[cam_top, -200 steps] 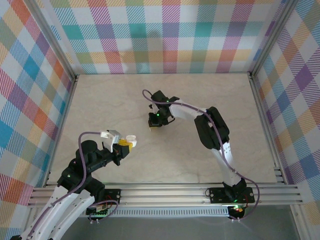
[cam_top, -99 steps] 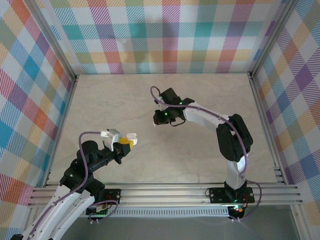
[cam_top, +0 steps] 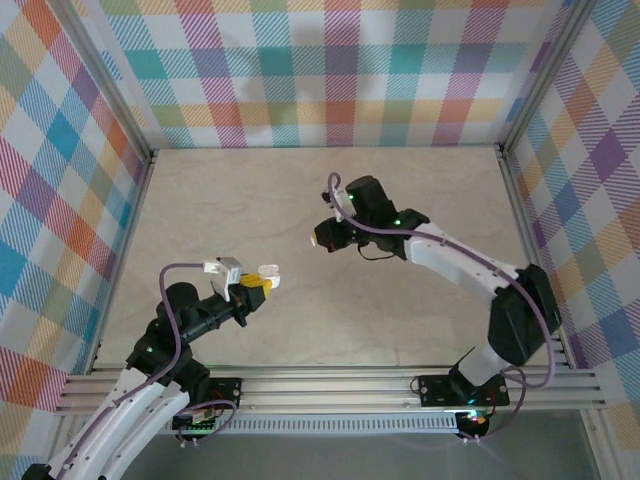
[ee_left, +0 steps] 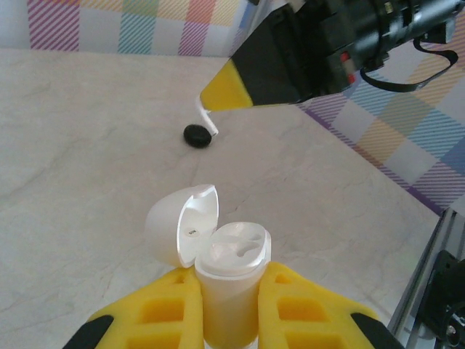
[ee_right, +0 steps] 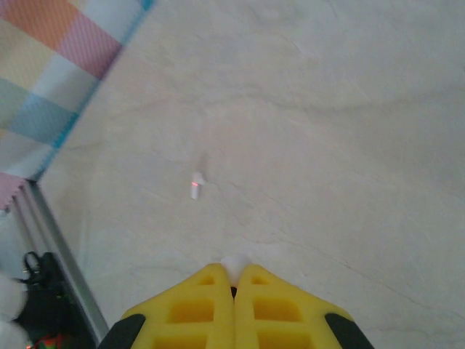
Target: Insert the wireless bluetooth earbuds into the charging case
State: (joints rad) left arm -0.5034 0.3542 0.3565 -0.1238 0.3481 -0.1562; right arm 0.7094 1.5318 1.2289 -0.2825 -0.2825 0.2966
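Note:
The white charging case (ee_left: pixel 227 291) stands upright between the yellow fingers of my left gripper (ee_left: pixel 231 270), which is shut on it. Its lid (ee_left: pixel 174 229) is flipped open to the left and both sockets look empty. In the top view the left gripper (cam_top: pixel 255 284) sits left of centre. My right gripper (cam_top: pixel 322 238) hovers mid-table, shut on a white earbud (ee_right: pixel 234 265) whose tip pokes out between its pads. From the left wrist view, that earbud's stem (ee_left: pixel 205 121) hangs below the right gripper (ee_left: pixel 225 91). Another white earbud (ee_right: pixel 196 185) lies on the table.
A small black rounded piece (ee_left: pixel 197 136), the end of the held earbud, hangs in the air under the right gripper. Plaid walls and an aluminium frame rail (cam_top: pixel 330 385) enclose the workspace. Open tabletop stretches between the two grippers.
The right arm's elbow swung out to the right and its gripper drifted slightly right, still shut on the white earbud. The left gripper with the case edged a little nearer.

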